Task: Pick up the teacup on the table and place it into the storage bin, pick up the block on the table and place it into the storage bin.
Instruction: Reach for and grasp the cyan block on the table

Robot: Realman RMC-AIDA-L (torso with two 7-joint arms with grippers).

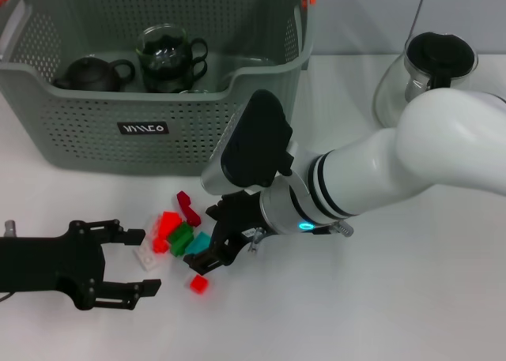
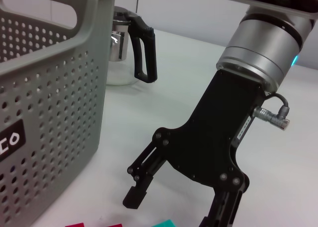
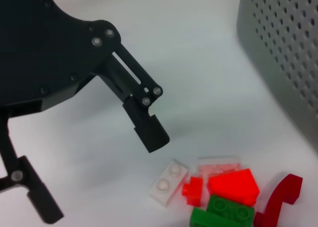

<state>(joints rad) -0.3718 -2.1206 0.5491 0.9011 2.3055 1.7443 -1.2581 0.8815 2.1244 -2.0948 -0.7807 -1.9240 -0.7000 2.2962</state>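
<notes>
Blocks (image 1: 178, 236) in small pile on table (image 1: 395, 298), directly under and just beside my right gripper (image 1: 212, 238); teal block (image 1: 198, 242) between my fingertips, not yet clamped. Small red block (image 1: 198, 283) lies apart, just below my lower finger. My right fingers spread wide, pointing down at pile. Storage bin (image 1: 158, 132) just beyond my right wrist; dark teapot (image 1: 93, 73) and glass teacups (image 1: 168, 54) inside. My left gripper (image 1: 141, 261) beside pile on opposite side, fingers wide, holding nothing. Glass kettle (image 1: 423, 73) far behind my right arm.
</notes>
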